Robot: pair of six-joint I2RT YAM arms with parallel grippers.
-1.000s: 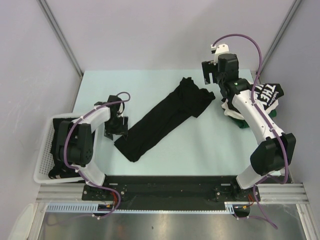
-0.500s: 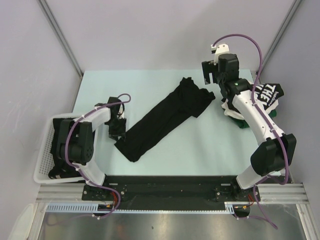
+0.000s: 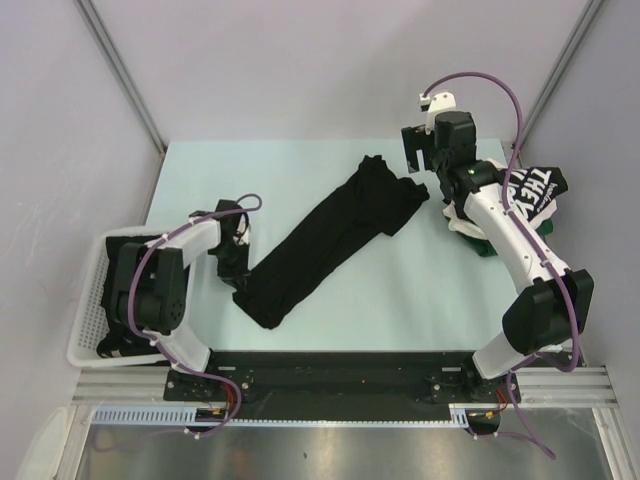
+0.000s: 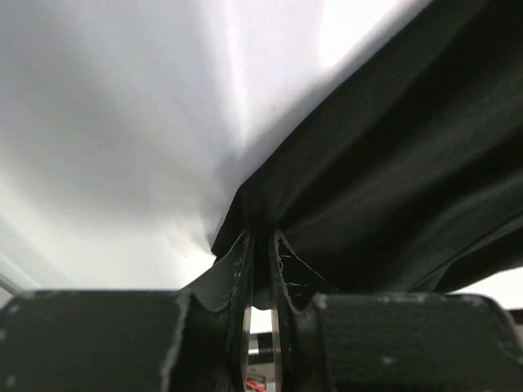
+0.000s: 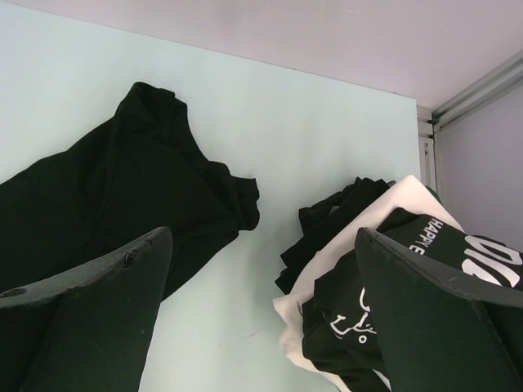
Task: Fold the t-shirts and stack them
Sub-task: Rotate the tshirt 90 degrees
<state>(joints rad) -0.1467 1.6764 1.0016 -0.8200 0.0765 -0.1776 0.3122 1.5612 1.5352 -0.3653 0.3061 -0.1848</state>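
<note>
A pale mint-green table is filling the middle of the cell, its surface smooth and matte, and plain grey-lilac walls are closing it in at the far side and on both flanks, with slanting aluminium posts running up the corners. A ribbed metal rail is carrying both arm bases along the near edge. A black t-shirt is lying in a long, loosely folded band diagonally across the table, its lower end near the left arm and its bunched upper end near the far right. The left gripper is sitting low at the shirt's lower left edge; in the left wrist view its fingers are pressing nearly together on a fold of the dark cloth, which is lifting slightly off the surface there. The right gripper is hanging above the table just beside the shirt's upper end, its fingers spreading wide with nothing between them. A stack of t-shirts is resting at the right side of the table, a black one with white lettering on top. A white mesh basket is standing off the table's left edge beside the left arm
</note>
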